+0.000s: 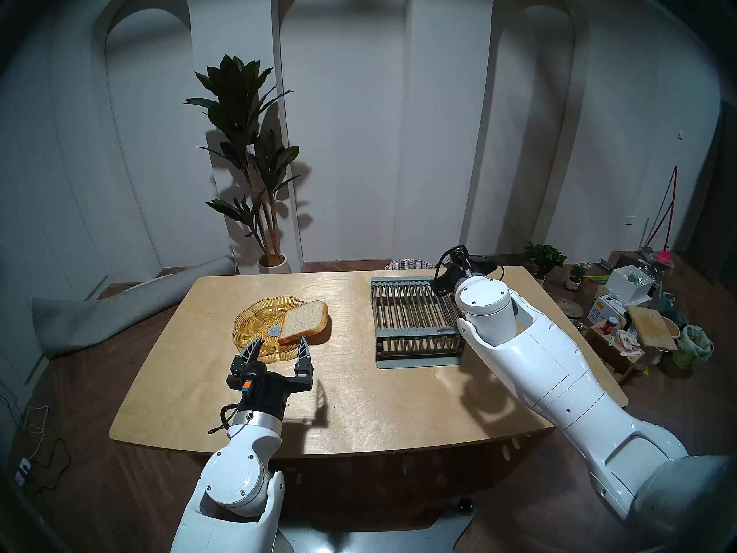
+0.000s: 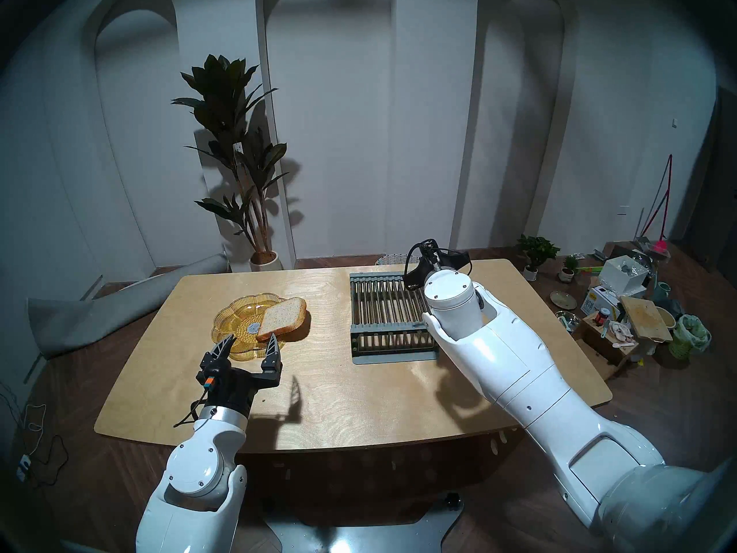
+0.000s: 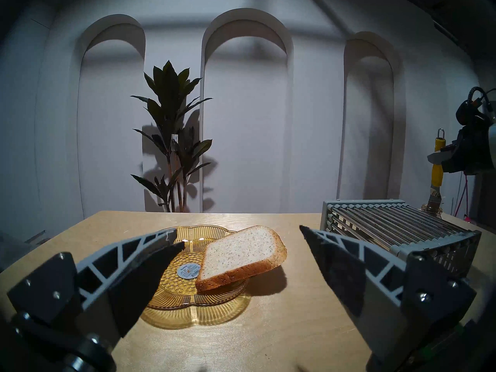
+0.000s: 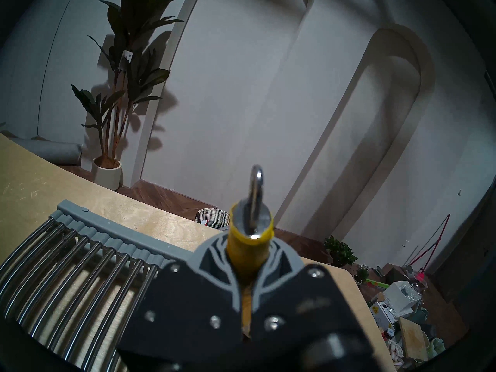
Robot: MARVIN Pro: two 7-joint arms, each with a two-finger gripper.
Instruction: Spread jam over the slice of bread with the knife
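Fingers of the right end effector [image 4: 248, 266] pinch the knife [image 3: 436, 172] by its yellow handle, blade down over a jar [image 3: 431, 210] at the desk's [image 1: 359, 400] 1 o'clock corner. Left end effector [image 1: 279, 350] spread, near the slice of bread [image 1: 304, 321], which leans on an amber plate [image 1: 255, 324] at 10 o'clock.

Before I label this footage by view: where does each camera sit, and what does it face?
Head pair: high behind the table, looking down; both arms show.
Left wrist: low behind the open left gripper, facing the slice of bread on the amber plate.
Right wrist: behind the right gripper shut on the knife, facing the wall.
Shared: the rack.
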